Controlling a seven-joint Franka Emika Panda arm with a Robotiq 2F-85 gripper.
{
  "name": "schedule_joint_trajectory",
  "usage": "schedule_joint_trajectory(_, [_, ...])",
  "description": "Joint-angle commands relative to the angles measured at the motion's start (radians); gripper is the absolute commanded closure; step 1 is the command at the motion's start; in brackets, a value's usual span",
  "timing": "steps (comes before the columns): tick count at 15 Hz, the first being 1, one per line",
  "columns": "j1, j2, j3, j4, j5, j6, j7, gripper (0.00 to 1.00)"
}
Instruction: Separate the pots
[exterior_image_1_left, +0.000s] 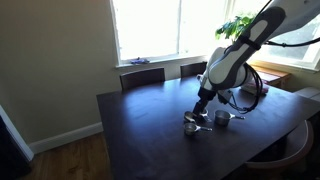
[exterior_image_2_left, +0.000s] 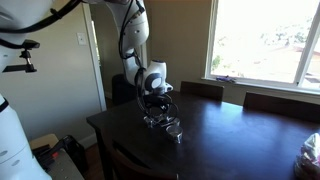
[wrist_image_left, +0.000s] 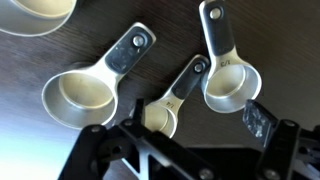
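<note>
In the wrist view, several small shiny silver pots with broad flat handles lie on the dark table. One is at the left (wrist_image_left: 85, 98), a smaller one in the middle (wrist_image_left: 160, 117), one at the right (wrist_image_left: 228, 88), and part of another at the top left (wrist_image_left: 35, 15). My gripper (wrist_image_left: 197, 120) is open just above them, with the middle pot by one finger and the right pot near the other. Both exterior views show the gripper (exterior_image_1_left: 201, 104) (exterior_image_2_left: 153, 104) low over the pots (exterior_image_1_left: 193, 125) (exterior_image_2_left: 154, 120). Another pot (exterior_image_1_left: 223, 118) (exterior_image_2_left: 174, 128) sits apart.
The dark wooden table (exterior_image_1_left: 140, 130) has chairs (exterior_image_1_left: 142, 76) along its window side. A black looped cable (exterior_image_1_left: 250, 95) hangs from my wrist. A potted plant (exterior_image_1_left: 238, 25) stands by the window. A wrapped item (exterior_image_2_left: 311, 150) sits at the right edge of the second exterior view.
</note>
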Motion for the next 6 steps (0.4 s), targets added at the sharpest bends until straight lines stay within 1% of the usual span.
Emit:
schedule_joint_trajectory(1, [0.000, -0.129, 0.012, -0.124, -0.003, 0.020, -0.022, 0.00])
schedule_joint_trajectory(3, [0.007, -0.153, 0.014, -0.139, 0.004, 0.007, -0.018, 0.00])
schedule_joint_trajectory(4, [0.011, -0.081, 0.009, -0.063, 0.011, 0.001, -0.019, 0.00])
schedule_joint_trajectory(6, [0.013, -0.100, 0.011, -0.081, 0.012, 0.001, -0.020, 0.00])
